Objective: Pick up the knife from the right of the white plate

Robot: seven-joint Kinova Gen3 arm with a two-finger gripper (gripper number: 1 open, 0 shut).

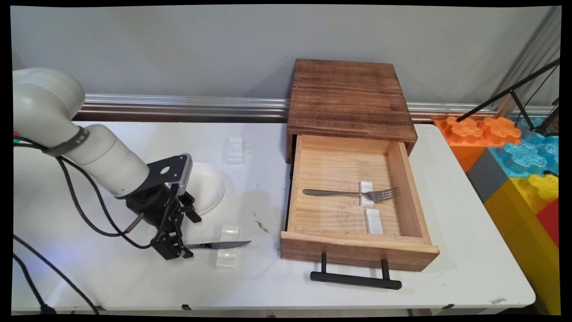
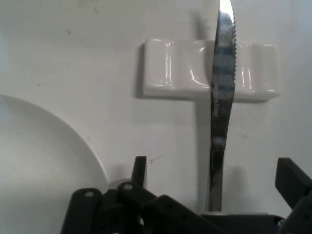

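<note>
From above, the white arm reaches in from the left and bends down toward the near-left part of the white counter (image 1: pixel 277 286), its black gripper (image 1: pixel 178 250) tipped low, almost at the surface. The open fingers straddle the handle end of a steel knife (image 1: pixel 223 244), whose serrated blade runs toward the drawer (image 1: pixel 357 203) and lies across a small white ceramic rest (image 1: pixel 228 246). Just behind the gripper sits a round white plate (image 1: pixel 210 185), glossy and shallow, partly hidden by the wrist. Farther back, between the plate and the drawer, stands a second white rest (image 1: pixel 236 150). The drawer is pale, grooved wood, pulled out of a darker, rough-grained wooden box (image 1: pixel 351 100), with one black bar handle (image 1: pixel 355 279) in front. Inside it lie one steel fork (image 1: pixel 353 193) across a white rest (image 1: pixel 366 193), and another rest (image 1: pixel 373 221) just nearer the handle, bare. That makes four rests, one knife, one fork, one plate.

From the hand, the knife (image 2: pixel 222 107) rises straight up from between the fingers (image 2: pixel 292 178), its saw-toothed edge to the right, crossing the grooved, shiny rest (image 2: pixel 175 73). The plate's curved rim (image 2: pixel 58 141) fills the lower left, beside the knife and apart from it.
</note>
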